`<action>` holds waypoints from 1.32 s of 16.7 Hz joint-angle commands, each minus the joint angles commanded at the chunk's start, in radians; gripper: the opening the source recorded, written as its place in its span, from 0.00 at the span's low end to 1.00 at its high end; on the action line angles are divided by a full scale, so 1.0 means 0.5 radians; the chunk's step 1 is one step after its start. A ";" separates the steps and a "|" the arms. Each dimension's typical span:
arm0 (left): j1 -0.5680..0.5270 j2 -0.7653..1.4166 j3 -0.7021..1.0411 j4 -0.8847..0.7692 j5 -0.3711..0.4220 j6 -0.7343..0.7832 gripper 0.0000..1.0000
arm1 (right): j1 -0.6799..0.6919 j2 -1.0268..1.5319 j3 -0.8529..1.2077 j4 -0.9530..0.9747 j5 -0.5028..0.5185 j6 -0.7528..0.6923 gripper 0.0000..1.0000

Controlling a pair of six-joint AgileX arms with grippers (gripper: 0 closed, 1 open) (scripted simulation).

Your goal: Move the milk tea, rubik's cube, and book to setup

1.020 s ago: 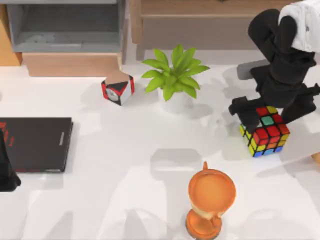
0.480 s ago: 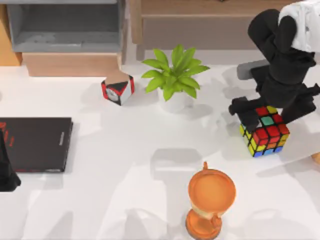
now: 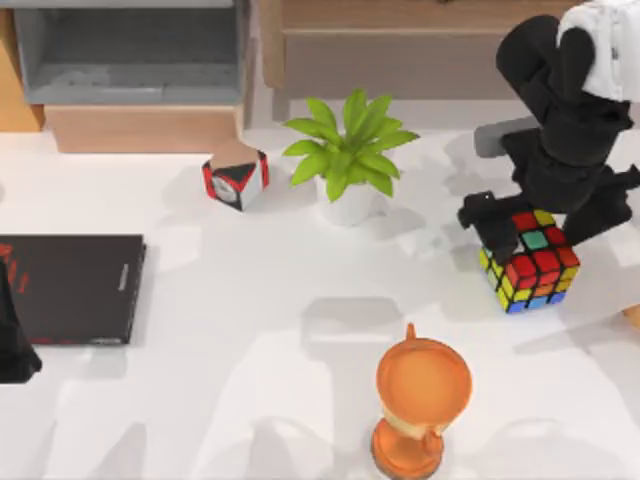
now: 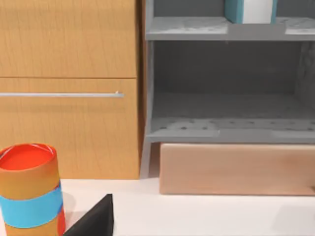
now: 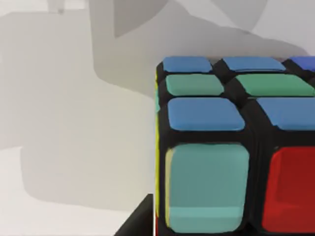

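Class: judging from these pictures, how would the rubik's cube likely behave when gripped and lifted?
The rubik's cube looks rigid, with flat faces, so probably stable rather than rolling. Its glossy stickers may be slippery. The right tool sits at its far edge, so an off-centre hold might tilt it.

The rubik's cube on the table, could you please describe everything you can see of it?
The rubik's cube is a 3x3 puzzle with black edges and glossy, plastic-looking stickers in red, yellow, green, teal and blue. It sits slightly turned on the white table at the right side, right of the potted plant. The right gripper is directly over it, fingers straddling its upper part; whether they press it cannot be told.
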 joint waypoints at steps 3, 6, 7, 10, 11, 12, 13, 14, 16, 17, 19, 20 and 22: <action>0.000 0.000 0.000 0.000 0.000 0.000 1.00 | -0.001 -0.032 0.088 -0.123 0.000 -0.001 0.00; 0.000 0.000 0.000 0.000 0.000 0.000 1.00 | -0.001 -0.051 0.132 -0.183 0.000 -0.002 0.00; 0.000 0.000 0.000 0.000 0.000 0.000 1.00 | -0.001 -0.051 0.132 -0.183 0.000 -0.002 0.00; 0.000 0.000 0.000 0.000 0.000 0.000 1.00 | -0.005 -0.060 0.131 -0.168 0.017 0.007 0.00; 0.000 0.000 0.000 0.000 0.000 0.000 1.00 | -0.013 -0.090 0.133 -0.148 0.046 0.017 0.00; 0.000 0.000 0.000 0.000 0.000 0.000 1.00 | -0.024 -0.133 0.130 -0.116 0.086 0.029 0.00; 0.000 0.000 0.000 0.000 0.000 0.000 1.00 | -0.033 -0.189 0.123 -0.065 0.135 0.044 0.00; 0.000 0.000 0.000 0.000 0.000 0.000 1.00 | -0.038 -0.260 0.115 0.008 0.192 0.059 0.00; 0.000 0.000 0.000 0.000 0.000 0.000 1.00 | -0.027 -0.429 0.100 0.215 0.319 0.084 0.00; 0.000 0.000 0.000 0.000 0.000 0.000 1.00 | -0.011 -0.518 0.093 0.348 0.388 0.093 0.00; 0.000 0.000 0.000 0.000 0.000 0.000 1.00 | 0.032 -0.677 0.080 0.660 0.525 0.098 0.00; 0.000 0.000 0.000 0.000 0.000 0.000 1.00 | 0.060 -0.746 0.072 0.832 0.594 0.093 0.00; 0.000 0.000 0.000 0.000 0.000 0.000 1.00 | 0.131 -0.864 0.054 1.188 0.724 0.070 0.00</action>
